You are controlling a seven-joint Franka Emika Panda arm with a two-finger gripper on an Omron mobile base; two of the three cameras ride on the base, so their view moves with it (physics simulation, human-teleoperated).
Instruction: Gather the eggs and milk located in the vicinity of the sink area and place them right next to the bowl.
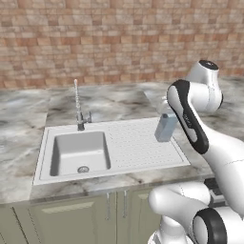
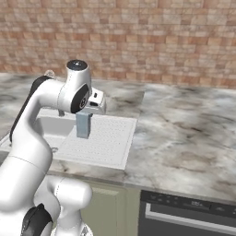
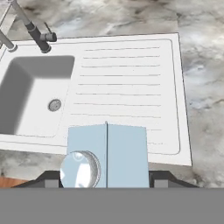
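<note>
The milk (image 1: pixel 166 127) is a pale blue-grey carton hanging upright over the ribbed drainboard of the sink (image 1: pixel 128 147). My gripper (image 2: pixel 85 116) is shut on its top. In the hand view the milk (image 3: pixel 107 153) stands between my two dark fingertips (image 3: pixel 162 179), with the white sink (image 3: pixel 131 74) well below it. From the right base view the milk (image 2: pixel 83 125) hangs under the hand, over the sink's drainboard (image 2: pixel 106 143). The eggs and the bowl are out of view.
A chrome spring-neck faucet (image 1: pixel 78 107) stands behind the basin (image 1: pixel 80 152). Marble counter (image 2: pixel 184 133) stretches to the right of the sink, and a brick wall (image 1: pixel 95 43) backs it. A dark oven front (image 2: pixel 189 212) sits below the counter at the right.
</note>
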